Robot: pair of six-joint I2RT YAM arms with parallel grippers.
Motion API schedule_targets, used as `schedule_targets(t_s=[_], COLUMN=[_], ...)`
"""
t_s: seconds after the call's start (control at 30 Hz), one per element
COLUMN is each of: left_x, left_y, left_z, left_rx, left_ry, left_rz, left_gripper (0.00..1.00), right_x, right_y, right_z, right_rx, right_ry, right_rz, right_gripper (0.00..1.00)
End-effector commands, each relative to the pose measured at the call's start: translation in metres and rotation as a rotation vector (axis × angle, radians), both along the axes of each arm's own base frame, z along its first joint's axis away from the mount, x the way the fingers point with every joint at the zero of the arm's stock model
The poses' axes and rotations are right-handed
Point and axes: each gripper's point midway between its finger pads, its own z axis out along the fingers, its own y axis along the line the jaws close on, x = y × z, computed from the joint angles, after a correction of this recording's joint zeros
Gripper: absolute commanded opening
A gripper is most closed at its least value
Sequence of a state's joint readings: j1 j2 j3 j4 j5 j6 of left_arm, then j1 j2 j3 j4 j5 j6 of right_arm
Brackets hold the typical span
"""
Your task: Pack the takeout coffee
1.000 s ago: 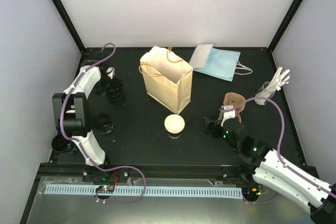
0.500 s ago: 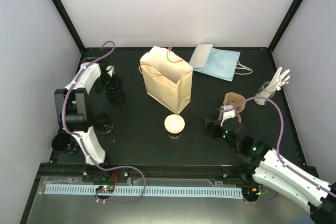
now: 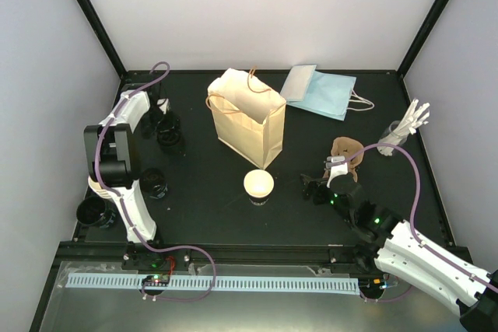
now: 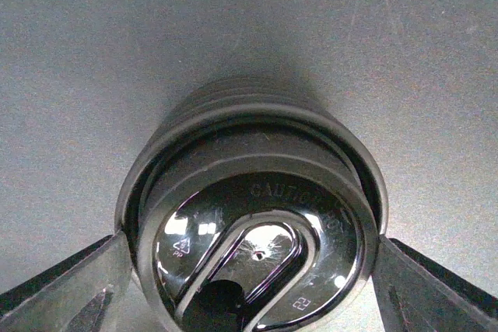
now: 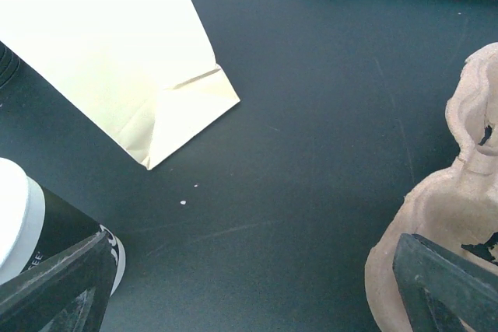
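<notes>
The takeout coffee cup (image 3: 258, 185) stands at the table's middle, just in front of the tan paper bag (image 3: 245, 118), and its cream top faces up. The right wrist view shows its dark printed wall (image 5: 62, 242) at the lower left. My left gripper (image 3: 164, 124) is at the back left over a stack of black lids (image 4: 257, 192). There it is shut on the top black lid (image 4: 257, 258), and its fingers (image 4: 74, 289) touch the rim on both sides. My right gripper (image 3: 317, 185) hangs open over bare table, between the cup and the brown pulp carrier (image 3: 345, 151).
A blue paper bag (image 3: 323, 91) lies flat at the back. A clear cup of white sticks stands at the right edge. More black lids (image 3: 153, 183) and a dark round thing (image 3: 93, 211) sit near the left arm's base. The carrier (image 5: 436, 223) stands close to my right finger.
The left arm's elbow has swung toward the back of the table while its gripper stayed at the lid stack. The right arm, the cup and the bags have not moved.
</notes>
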State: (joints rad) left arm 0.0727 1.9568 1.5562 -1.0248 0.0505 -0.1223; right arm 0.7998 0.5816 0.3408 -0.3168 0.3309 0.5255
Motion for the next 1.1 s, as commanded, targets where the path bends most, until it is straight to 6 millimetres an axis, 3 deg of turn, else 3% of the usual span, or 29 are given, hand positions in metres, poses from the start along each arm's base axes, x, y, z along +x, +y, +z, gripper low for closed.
schedule_targets(t_s=[0.0, 0.4, 0.67, 1.07], left_x=[0.004, 0.002, 0.0, -0.002], left_y=[-0.001, 0.001, 0.002, 0.008], left_z=[0.003, 0.004, 0.005, 0.001], left_rx=[-0.028, -0.016, -0.006, 0.036], left_ry=[0.0, 0.003, 0.001, 0.02], left_rz=[-0.012, -0.014, -0.013, 0.001], left_gripper=[0.86, 0.73, 0.83, 0.8], right_x=[0.004, 0.005, 0.005, 0.006], right_y=[0.001, 0.001, 0.002, 0.002], right_z=[0.006, 0.004, 0.003, 0.002], right_rx=[0.023, 0.015, 0.012, 0.008], right_ry=[-0.026, -0.017, -0.015, -0.011], right_rz=[-0.012, -0.012, -0.012, -0.013], right_gripper=[1.0, 1.0, 1.0, 1.0])
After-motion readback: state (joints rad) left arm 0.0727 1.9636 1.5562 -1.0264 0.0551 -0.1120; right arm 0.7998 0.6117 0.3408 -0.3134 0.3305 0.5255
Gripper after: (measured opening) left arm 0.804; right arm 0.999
